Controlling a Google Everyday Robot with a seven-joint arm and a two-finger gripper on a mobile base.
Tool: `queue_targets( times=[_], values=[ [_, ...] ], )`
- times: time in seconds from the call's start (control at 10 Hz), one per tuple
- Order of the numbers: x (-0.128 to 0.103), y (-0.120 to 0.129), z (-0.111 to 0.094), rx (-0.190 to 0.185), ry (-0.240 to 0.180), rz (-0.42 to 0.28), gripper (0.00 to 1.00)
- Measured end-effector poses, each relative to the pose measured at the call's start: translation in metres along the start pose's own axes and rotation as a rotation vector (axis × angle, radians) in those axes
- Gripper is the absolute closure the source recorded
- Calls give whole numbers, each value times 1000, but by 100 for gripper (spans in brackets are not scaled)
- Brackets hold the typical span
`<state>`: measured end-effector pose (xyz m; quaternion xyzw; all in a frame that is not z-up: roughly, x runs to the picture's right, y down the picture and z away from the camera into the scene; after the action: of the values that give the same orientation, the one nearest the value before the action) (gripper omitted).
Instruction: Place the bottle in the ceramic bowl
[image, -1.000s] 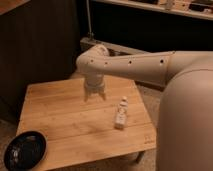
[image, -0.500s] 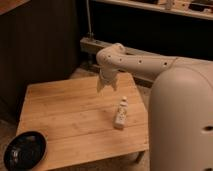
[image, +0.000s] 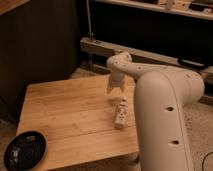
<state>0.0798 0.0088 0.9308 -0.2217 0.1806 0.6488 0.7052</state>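
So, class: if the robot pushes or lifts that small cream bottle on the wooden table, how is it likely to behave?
The bottle lies on its side, so a push near its cap would probably slide or turn it. Its squarish body should resist rolling. The gripper hovers close by, above it, jaws open.

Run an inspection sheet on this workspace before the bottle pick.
Surface: light wooden plank table, flat.
Job's things: bottle lies on its side near the table's right side, not held. Ceramic bowl sits at the near-left corner, far from the bottle, with nothing in it.
Clutter: nothing seen.
Grippers: gripper is open and empty, pointing down over the table just behind the bottle, not touching it.
Cables: possible dark cable behind the arm at right; cannot tell more.
Surroundings: dark panel behind the table, low shelf rail, speckled floor.
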Motion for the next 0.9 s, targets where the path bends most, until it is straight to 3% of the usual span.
queue_targets(
  times=[0.9],
  values=[
    [0,-1,2,0,4,3,35]
  ],
)
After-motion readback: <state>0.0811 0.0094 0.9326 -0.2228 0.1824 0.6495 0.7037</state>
